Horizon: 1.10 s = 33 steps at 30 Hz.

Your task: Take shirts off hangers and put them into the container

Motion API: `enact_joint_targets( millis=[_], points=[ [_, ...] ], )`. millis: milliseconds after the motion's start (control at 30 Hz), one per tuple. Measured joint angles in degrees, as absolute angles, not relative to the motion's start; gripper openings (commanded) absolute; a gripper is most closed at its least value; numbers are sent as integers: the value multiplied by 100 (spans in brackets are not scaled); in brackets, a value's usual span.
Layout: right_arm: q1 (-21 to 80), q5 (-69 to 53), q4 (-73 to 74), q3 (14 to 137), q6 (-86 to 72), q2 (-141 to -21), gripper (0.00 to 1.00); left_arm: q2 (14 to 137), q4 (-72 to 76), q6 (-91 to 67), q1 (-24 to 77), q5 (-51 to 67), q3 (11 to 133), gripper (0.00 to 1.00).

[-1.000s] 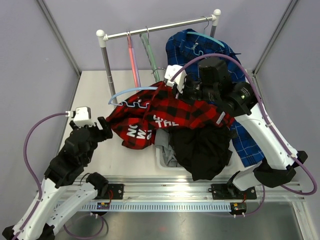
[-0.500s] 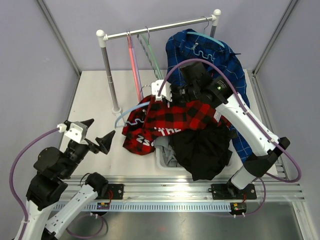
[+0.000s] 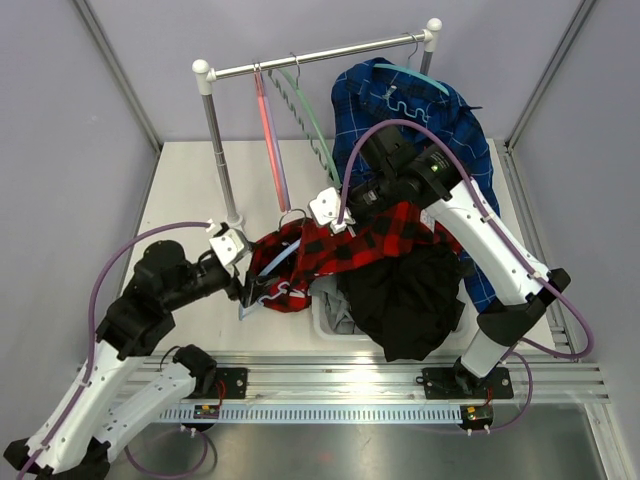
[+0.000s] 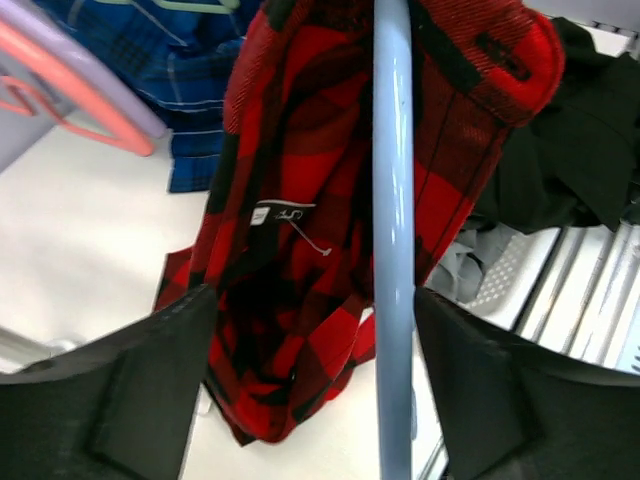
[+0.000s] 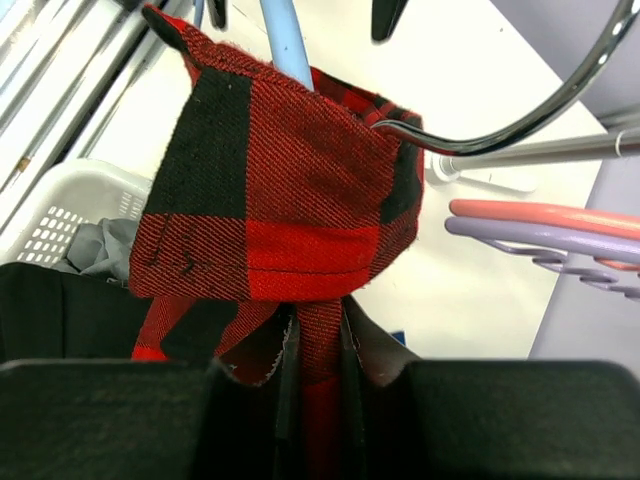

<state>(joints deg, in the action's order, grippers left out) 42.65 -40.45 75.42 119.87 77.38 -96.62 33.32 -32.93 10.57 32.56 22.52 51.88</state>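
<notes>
Since a second ago, our left arm has swung in from the left side of the table (image 3: 190, 200) to the near-left edge of the red-and-black plaid shirt (image 3: 390, 235). The right arm has drawn that shirt nearer and to the left, so it is now bunched up.

Our left gripper (image 4: 315, 310) stands wide open. The light blue hanger (image 4: 392, 200) runs straight through the gap between its fingers, and from the wrist view neither finger looks to be touching it.

Our right gripper (image 5: 315, 350) is clamped on a fold of the red-and-black plaid shirt and holds it up above the table. The hanger's arm goes into the lifted cloth, and a metal hook (image 5: 520, 110) pokes out of it.

The white basket (image 5: 60, 215) sits at the near edge of the table, below and just right of the lifted shirt. The grey shirt (image 3: 335, 305) lies inside it. The black shirt (image 3: 405, 300) is draped over it and spills past its near rim.

The blue plaid shirt (image 3: 420, 110) hangs on the teal hanger (image 3: 400, 72) at the right end of the rail (image 3: 320, 55). The pink hanger (image 5: 540, 212), purple hanger (image 5: 540, 240) and green hanger (image 3: 310, 115) hang bare on that rail.
</notes>
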Motion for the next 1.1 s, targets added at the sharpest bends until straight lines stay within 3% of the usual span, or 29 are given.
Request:
enact_joint_targets(
  millis=[167,367,400,433,467,633,767,900,1100],
  points=[
    [4265,-4171,7636,11990,7867,-9666,0,3588,-3229,1004,3256,2646,5188,49],
    [4252,-4174,7640,11990,7909,-9666,0,3745,-3030,847,3256,3135,5135,36],
    [4252,-4174,7638,11990,7911,-9666,0,3763,-2978,829,3256,3199,5109,29],
    [4252,-4169,7638,11990,7911,-9666,0,3802,-2941,768,3256,3295,5083,7],
    [4250,-4156,7631,11990,7907,-9668,0,3841,-2923,707,3256,3385,5068,0],
    [4219,-4130,7623,11970,7754,-9675,21,3894,-2821,513,3245,3404,5013,0],
    [4230,-4152,7319,11883,7175,-9675,65,3741,-2786,270,3245,3277,4917,0],
    [4239,-3968,6847,11826,6370,-9666,76,3481,-2770,-172,3245,3083,4554,0],
    [4237,-3350,6477,11775,4941,-9452,81,3109,-2773,-902,3212,2829,4117,0]
  ],
)
